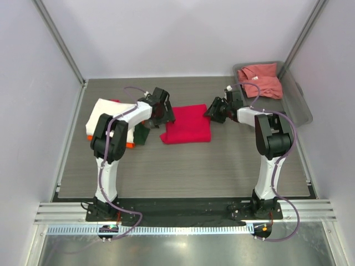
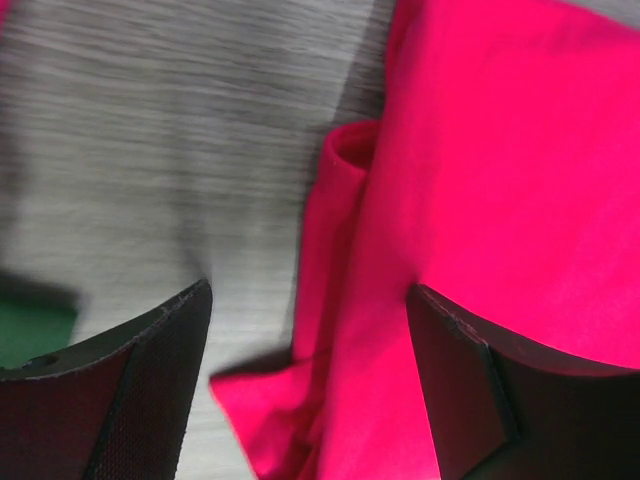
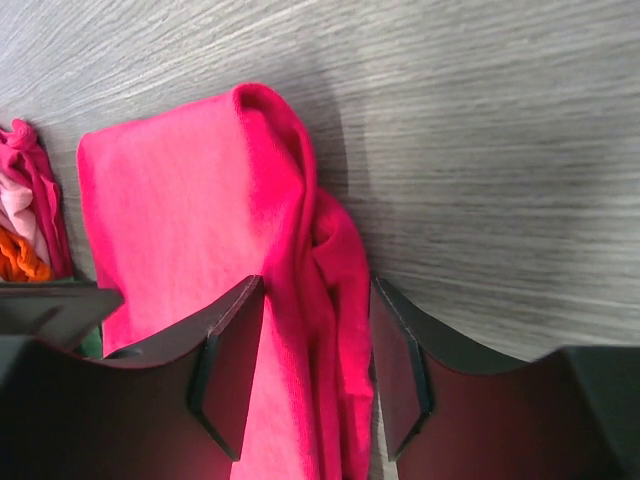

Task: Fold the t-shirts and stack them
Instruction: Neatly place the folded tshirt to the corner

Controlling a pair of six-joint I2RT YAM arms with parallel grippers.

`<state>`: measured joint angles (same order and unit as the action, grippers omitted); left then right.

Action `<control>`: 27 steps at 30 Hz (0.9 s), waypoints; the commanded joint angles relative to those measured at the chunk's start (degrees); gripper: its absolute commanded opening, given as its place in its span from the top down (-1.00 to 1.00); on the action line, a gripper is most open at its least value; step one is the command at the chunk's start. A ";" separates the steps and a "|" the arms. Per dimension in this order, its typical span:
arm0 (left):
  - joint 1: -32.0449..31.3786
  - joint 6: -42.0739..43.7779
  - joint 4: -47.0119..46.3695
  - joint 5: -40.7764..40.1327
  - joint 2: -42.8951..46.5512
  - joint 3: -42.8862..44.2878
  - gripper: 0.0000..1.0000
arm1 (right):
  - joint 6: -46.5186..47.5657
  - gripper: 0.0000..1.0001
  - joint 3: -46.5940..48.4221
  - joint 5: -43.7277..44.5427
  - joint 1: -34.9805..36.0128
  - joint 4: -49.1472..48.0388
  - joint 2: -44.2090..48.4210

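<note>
Right gripper [image 3: 315,300] is set astride the right-hand fold of the bright crimson cloth t-shirt [image 1: 186,131] — pinch cannot be told — left gripper [image 2: 308,300] is spread opposite.

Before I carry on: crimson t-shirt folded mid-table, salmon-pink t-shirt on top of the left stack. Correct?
No. The salmon-pink t-shirt lies in the grey tray at the far right, as the top external view shows; a cream-white t-shirt tops the left stack. The crimson t-shirt is folded mid-table.

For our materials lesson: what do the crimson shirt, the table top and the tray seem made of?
Crimson shirt: soft matte cloth; it folds and creases. Table top: grey wood-grain laminate, seemingly; fine streaks. Tray: grey plastic, likely; smooth rim.
</note>
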<state>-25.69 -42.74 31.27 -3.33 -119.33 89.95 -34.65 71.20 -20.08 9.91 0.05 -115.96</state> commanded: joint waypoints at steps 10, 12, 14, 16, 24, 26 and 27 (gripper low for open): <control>0.91 -5.07 -9.29 3.16 -3.36 -1.01 -0.22 | 0.99 0.18 1.84 4.69 0.81 2.14 -3.83; 0.99 -5.60 -9.64 4.83 -3.46 -1.53 -0.06 | 1.08 0.27 2.10 4.43 0.90 2.14 -4.10; 1.17 -5.95 -10.61 4.83 -3.37 -2.06 0.09 | 1.08 0.31 2.19 3.91 1.16 1.79 -4.27; 1.43 -6.47 -11.75 4.92 -3.19 -2.94 0.20 | 1.08 0.34 2.36 4.08 1.34 1.53 -4.53; 1.35 -6.04 -12.81 4.75 -6.44 -0.31 0.96 | 1.95 0.98 7.62 2.59 4.05 2.57 -6.90; 1.35 -5.08 -12.81 3.86 -6.53 0.31 1.00 | 2.92 0.98 8.95 4.24 4.76 4.78 -7.00; 1.26 -4.55 -12.64 2.21 -6.36 0.49 1.00 | 3.19 0.98 8.70 4.78 5.46 4.87 -6.39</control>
<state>-24.45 -49.04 19.03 1.58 -123.70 89.21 -33.85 78.35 -17.58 12.99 1.02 -121.67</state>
